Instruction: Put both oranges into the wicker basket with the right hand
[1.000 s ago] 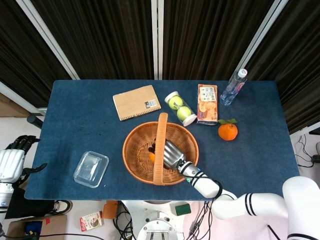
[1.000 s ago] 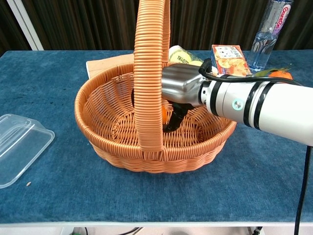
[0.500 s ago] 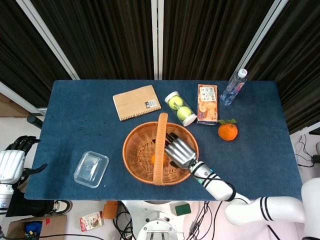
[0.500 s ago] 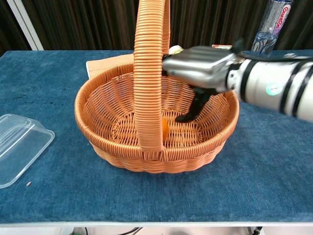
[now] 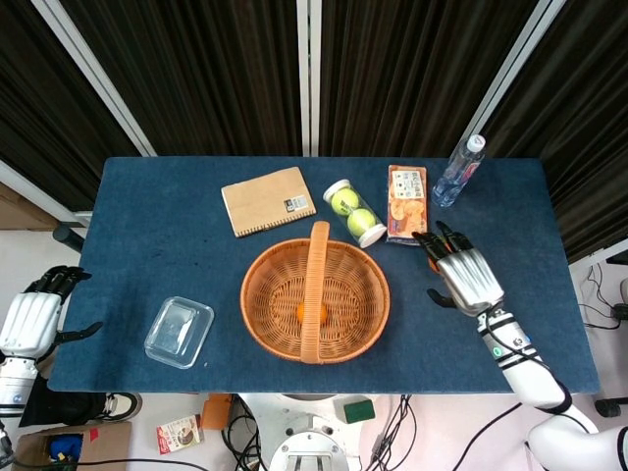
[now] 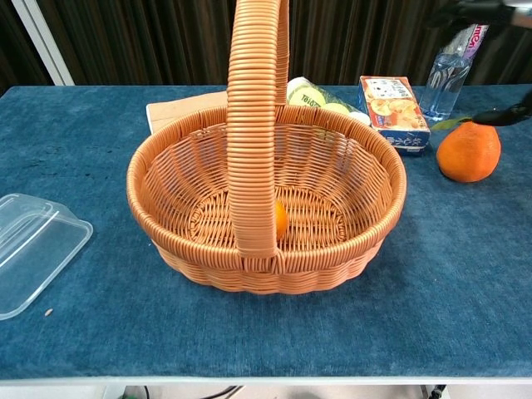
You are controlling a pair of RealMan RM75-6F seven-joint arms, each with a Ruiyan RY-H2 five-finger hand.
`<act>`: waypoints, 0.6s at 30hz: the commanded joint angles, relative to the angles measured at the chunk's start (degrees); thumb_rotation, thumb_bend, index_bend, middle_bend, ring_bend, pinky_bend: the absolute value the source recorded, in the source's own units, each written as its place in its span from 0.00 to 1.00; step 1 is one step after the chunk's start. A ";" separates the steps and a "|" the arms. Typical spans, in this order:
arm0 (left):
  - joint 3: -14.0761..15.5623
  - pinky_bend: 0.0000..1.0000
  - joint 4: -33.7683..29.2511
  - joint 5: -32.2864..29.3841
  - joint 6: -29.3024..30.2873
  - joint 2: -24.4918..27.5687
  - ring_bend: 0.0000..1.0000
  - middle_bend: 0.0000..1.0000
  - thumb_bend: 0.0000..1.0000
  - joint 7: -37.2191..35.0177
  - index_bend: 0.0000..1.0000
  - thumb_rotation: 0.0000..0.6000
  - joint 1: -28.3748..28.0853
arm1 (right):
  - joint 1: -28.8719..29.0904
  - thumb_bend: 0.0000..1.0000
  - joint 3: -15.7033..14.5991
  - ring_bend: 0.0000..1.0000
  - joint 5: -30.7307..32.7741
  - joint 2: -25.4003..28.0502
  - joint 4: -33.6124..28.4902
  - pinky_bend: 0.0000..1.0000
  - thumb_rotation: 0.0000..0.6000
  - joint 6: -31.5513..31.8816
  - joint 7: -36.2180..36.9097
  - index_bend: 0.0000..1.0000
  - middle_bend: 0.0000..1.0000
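Note:
The wicker basket (image 5: pixel 257 267) stands mid-table, its tall handle running front to back. One orange (image 6: pixel 280 220) lies on the basket floor, half hidden behind the handle. The second orange (image 6: pixel 468 151), with a leaf, sits on the blue cloth to the right of the basket. My right hand (image 5: pixel 463 276) hovers over that orange with fingers spread and nothing in it, hiding it in the head view. In the chest view only its dark fingertips (image 6: pixel 509 117) show at the right edge. My left hand (image 5: pixel 34 319) hangs open beyond the table's left edge.
At the back lie a notebook (image 5: pixel 267 200), a tube of tennis balls (image 5: pixel 353 213), a cracker box (image 5: pixel 407 203) and a water bottle (image 5: pixel 458 170). The box and bottle stand just behind the loose orange. A clear plastic container (image 5: pixel 180 332) sits front left.
My right hand let go of the first orange in the basket, rose out and swung right to above the second orange. The left hand barely moved.

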 commanded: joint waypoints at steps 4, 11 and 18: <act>0.20 0.36 -0.06 0.04 -0.47 -0.14 0.15 0.23 0.06 -0.72 0.27 0.81 -0.12 | -1.17 0.19 1.47 0.00 7.55 -2.44 8.88 0.12 1.00 -3.97 4.70 0.01 0.02; 0.11 0.36 -0.36 0.19 0.19 0.50 0.15 0.23 0.06 -0.49 0.27 0.81 0.07 | 0.37 0.19 2.71 0.00 14.53 -7.53 17.97 0.08 1.00 -10.63 5.35 0.00 0.02; 0.03 0.36 0.36 -0.42 -0.32 0.63 0.15 0.23 0.06 -1.85 0.27 0.81 0.14 | 1.42 0.19 3.55 0.00 15.17 -11.23 22.89 0.08 1.00 -14.29 7.49 0.00 0.02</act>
